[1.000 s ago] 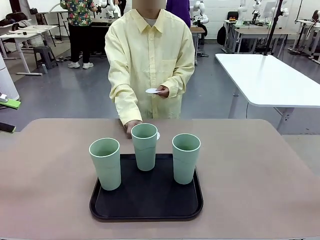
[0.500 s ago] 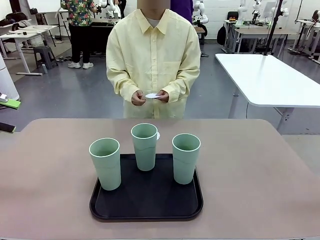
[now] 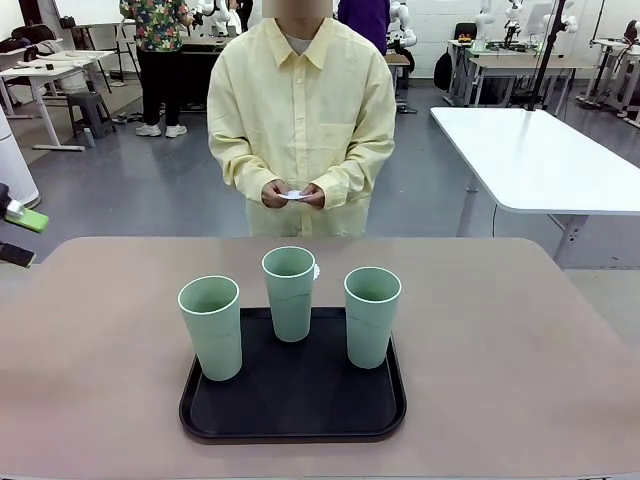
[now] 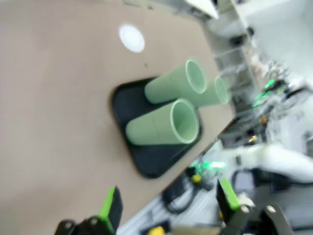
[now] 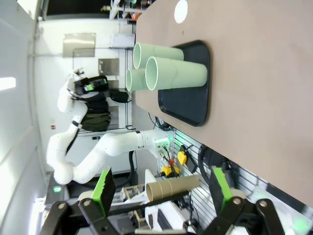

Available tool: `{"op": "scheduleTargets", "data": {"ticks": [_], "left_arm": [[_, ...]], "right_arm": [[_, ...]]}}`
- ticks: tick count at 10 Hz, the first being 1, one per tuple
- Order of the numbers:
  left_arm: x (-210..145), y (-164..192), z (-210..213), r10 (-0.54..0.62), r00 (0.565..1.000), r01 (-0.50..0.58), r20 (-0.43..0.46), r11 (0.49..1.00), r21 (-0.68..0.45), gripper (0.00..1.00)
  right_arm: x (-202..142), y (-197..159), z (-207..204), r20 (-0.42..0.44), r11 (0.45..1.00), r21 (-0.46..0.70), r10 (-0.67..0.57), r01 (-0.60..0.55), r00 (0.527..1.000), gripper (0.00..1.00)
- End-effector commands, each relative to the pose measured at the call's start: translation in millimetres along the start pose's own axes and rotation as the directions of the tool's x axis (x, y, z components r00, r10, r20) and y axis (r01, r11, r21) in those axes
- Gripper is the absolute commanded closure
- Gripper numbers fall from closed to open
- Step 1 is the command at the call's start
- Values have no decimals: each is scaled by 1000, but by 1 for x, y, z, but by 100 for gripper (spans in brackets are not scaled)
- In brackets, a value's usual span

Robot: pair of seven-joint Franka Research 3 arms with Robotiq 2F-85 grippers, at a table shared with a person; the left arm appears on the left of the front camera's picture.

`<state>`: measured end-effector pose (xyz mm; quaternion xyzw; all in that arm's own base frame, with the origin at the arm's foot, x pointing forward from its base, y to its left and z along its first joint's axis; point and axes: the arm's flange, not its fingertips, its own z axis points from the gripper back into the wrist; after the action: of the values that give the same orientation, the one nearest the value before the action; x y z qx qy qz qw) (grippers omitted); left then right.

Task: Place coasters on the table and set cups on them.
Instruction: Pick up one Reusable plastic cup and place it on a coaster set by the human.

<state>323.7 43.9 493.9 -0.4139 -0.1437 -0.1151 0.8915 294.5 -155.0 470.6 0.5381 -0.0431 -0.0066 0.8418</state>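
Three matte tapered cups (image 3: 289, 295) stand empty on the black tray (image 3: 292, 415); left gripper (image 4: 167, 192) and right gripper (image 5: 161, 176) gape wide.

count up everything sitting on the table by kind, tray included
green cups: 3
black tray: 1
white coaster: 1
total: 5

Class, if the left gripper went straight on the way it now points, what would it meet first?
Most likely the nearest cup on the black tray, straight ahead of the open left gripper; depth is unclear, so the tray's edge might come first.
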Motion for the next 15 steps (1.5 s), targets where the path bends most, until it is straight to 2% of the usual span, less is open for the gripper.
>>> {"op": "scheduleTargets", "data": {"ticks": [1,2,4,5,7,9,10,11,15], "left_arm": [[23,-15,-25,-401,914,403,-57,889,217,0],[27,-30,-35,-484,868,495,-110,830,257,0],[21,-59,-67,-658,696,718,-289,643,265,0],[20,-65,-78,-687,630,775,-363,582,244,0],[23,-74,-89,-661,589,789,-464,594,157,0],[28,-84,-93,-664,542,799,-515,597,71,0],[31,-88,-98,-656,550,782,-517,622,42,0],[19,-83,-100,-664,560,800,-496,588,117,0],[23,-85,-99,-666,557,796,-496,599,90,0]], "right_arm": [[0,0,0,0,1000,6,4,-4,1000,0],[0,0,0,0,1000,6,4,-4,1000,0],[0,0,0,0,1000,6,4,-4,1000,0],[0,0,0,0,1000,6,4,-4,1000,0],[0,0,0,0,1000,6,4,-4,1000,0],[0,0,0,0,1000,6,4,-4,1000,0],[0,0,0,0,1000,6,4,-4,1000,0],[0,0,0,0,1000,6,4,-4,1000,0],[0,0,0,0,1000,6,4,-4,1000,0]]}}
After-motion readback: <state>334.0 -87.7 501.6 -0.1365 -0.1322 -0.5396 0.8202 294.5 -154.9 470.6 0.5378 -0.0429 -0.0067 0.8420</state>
